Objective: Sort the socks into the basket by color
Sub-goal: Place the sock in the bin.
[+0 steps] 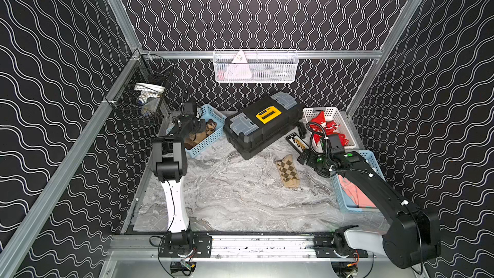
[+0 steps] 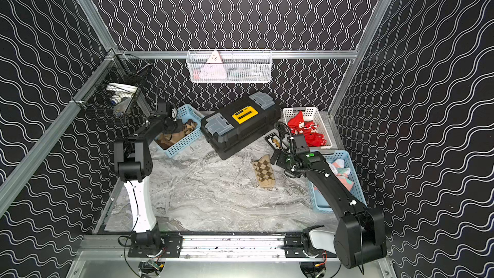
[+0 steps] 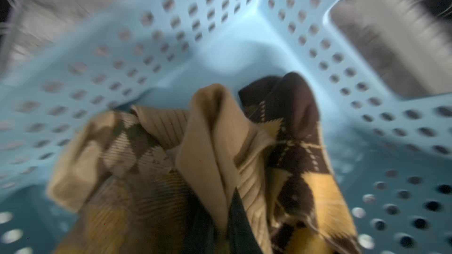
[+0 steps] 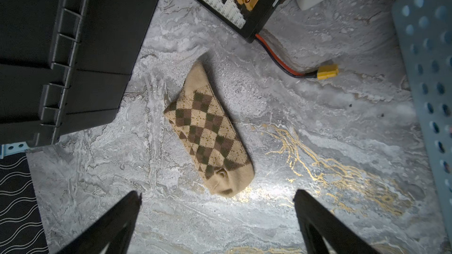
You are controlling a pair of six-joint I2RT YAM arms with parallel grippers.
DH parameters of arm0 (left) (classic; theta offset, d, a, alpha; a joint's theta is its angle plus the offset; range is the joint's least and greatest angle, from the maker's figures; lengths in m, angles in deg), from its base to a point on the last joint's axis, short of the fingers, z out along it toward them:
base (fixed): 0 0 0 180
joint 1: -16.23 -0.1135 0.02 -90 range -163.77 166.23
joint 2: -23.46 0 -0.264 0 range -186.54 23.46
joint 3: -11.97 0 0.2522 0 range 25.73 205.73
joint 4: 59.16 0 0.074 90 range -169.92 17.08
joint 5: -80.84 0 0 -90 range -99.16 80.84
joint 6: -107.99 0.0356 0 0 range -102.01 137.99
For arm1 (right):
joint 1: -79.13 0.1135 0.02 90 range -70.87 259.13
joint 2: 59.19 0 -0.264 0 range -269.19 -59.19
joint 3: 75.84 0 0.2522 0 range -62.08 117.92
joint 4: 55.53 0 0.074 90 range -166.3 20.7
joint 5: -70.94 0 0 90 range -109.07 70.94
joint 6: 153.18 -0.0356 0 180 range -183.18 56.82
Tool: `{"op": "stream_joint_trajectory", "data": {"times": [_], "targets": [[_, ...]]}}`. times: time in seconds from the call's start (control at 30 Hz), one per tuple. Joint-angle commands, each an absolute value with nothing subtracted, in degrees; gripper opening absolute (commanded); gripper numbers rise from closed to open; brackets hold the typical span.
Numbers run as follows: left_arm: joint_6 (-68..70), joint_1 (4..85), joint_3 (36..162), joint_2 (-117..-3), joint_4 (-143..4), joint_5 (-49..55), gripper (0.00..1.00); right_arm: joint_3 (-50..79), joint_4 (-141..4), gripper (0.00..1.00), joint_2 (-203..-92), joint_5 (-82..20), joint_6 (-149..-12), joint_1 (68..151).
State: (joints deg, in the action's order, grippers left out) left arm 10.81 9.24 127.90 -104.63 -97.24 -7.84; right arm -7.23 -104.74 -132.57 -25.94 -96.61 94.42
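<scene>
My left tool (image 1: 200, 127) is clenched on a fold of a tan sock (image 3: 203, 142) inside the far-left blue basket (image 1: 211, 140). My right tool (image 4: 217, 197) hangs released, jaws wide, above the bench (image 1: 227, 196), just right of a lone argyle sock (image 1: 288, 171). This sock lies flat between the black toolbox (image 1: 263, 127) and the right blue basket (image 1: 338, 196). Red socks (image 1: 324, 127) fill the far-right white basket (image 1: 315, 110).

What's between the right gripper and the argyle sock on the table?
Only bare marble tabletop, seen in the right wrist view between the right gripper and argyle sock.
</scene>
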Motion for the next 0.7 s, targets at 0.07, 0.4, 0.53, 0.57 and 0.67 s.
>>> {"op": "stream_joint_trajectory", "data": {"times": [0.07, 0.4, 0.53, 0.57, 0.67], "targets": [[9.51, 9.43, 127.76, -106.58, -96.18, -4.69, 0.26, -6.54, -103.86, 1.0, -132.73, -25.94, -96.29, 95.05], [8.51, 9.63, 125.59, -100.63, -95.98, -5.33, 0.6, -6.19, -103.06, 1.0, -133.41, -25.71, -96.32, 96.56], [7.5, 9.59, 125.61, -97.67, -97.49, -5.97, 0.64, -6.27, -102.28, 1.0, -134.71, -25.66, -96.13, 97.4], [7.21, 9.6, 125.4, -96.96, -97.74, -6.23, 0.66, -6.22, -102.1, 1.0, -135.18, -25.58, -95.97, 97.73], [6.35, 9.56, 124.14, -94.36, -97.72, -7.34, 0.71, -6.15, -101.7, 1.0, -136.92, -25.2, -95.58, 98.61]]}}
